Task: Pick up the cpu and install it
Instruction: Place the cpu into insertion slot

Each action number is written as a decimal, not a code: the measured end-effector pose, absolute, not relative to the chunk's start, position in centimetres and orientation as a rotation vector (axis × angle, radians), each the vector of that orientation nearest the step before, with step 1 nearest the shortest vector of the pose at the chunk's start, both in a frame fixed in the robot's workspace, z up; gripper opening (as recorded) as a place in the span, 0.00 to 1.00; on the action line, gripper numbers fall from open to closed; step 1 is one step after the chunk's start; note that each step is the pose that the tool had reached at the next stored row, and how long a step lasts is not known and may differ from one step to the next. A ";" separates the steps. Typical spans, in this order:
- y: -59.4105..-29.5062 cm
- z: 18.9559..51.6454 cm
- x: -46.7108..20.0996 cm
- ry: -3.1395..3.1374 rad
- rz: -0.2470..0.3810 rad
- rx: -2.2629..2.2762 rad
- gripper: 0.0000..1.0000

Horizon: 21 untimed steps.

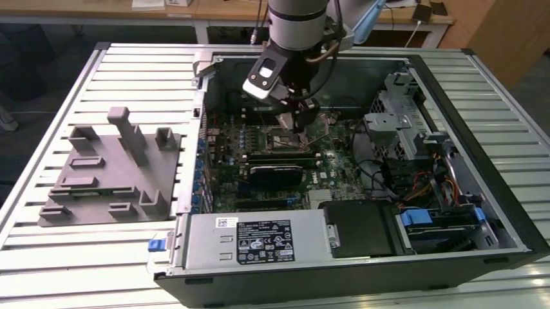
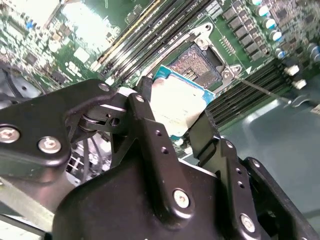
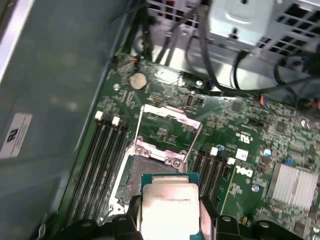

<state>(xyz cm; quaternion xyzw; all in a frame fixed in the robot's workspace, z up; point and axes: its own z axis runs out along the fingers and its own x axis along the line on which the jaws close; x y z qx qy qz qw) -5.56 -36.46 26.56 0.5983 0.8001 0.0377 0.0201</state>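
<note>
Black gripper, one: its two fingers were clamped on opposite edges of the cpu, one, silver top up, probably so the underside was free to seat. Chip hung level just above the socket, one, not yet in it, inside the computer case. Socket frame, one, stood hinged up, leaving the bed open to receive. Grey fixture, one, lay outside on the slatted table, well apart from the work.
</note>
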 end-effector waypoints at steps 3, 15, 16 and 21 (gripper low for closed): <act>-36.5 26.5 -5.6 2.427 0.115 1.924 0.55; -36.4 26.0 -5.6 2.219 0.108 2.151 0.55; -36.4 25.9 -5.6 2.211 0.107 2.158 0.55; -36.0 25.3 -5.6 2.200 0.107 2.169 0.55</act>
